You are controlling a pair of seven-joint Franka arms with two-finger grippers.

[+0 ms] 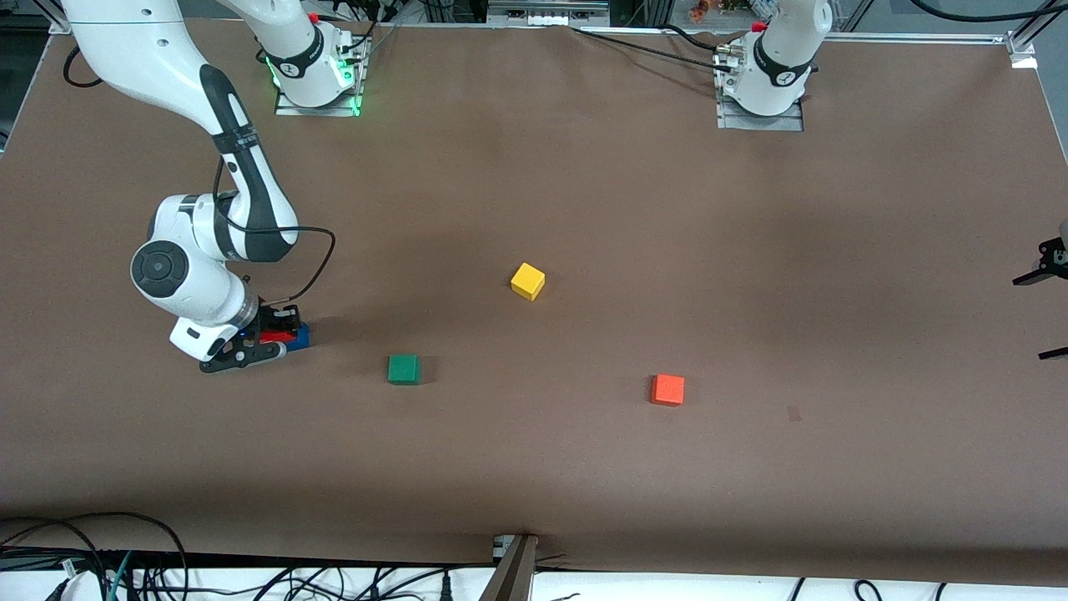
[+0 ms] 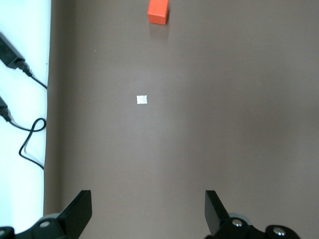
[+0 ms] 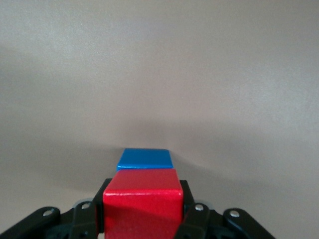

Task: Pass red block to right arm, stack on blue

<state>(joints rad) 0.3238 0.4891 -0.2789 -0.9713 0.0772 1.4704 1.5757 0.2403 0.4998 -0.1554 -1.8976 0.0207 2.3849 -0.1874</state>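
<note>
The right gripper (image 1: 254,344) is low at the right arm's end of the brown cloth-covered counter (image 1: 584,209), its black fingers (image 3: 192,214) clamped on the small plain red cube (image 3: 142,206). The red cube sits between the fingers, right at the small plain blue cube (image 3: 145,159), which rests on the counter just past the gripper's tips. From the front camera the red cube (image 1: 275,336) appears pressed against the blue cube (image 1: 299,335); whether it rests on top or is held slightly above and beside it is hard to tell.

Out from this gripper toward the middle of the counter lies a small green cube (image 1: 404,369), near it and well apart from the pair. Further toward the left arm's end sit a small yellow cube (image 1: 527,280) and then a small orange cube (image 1: 667,390).

The left gripper (image 2: 147,211) waits above the left arm's end of the counter, its black fingers (image 2: 79,211) spread wide with nothing between them. The orange cube (image 2: 158,11) lies well out ahead of it, with a tiny white scrap (image 2: 142,99) on the cloth between.
</note>
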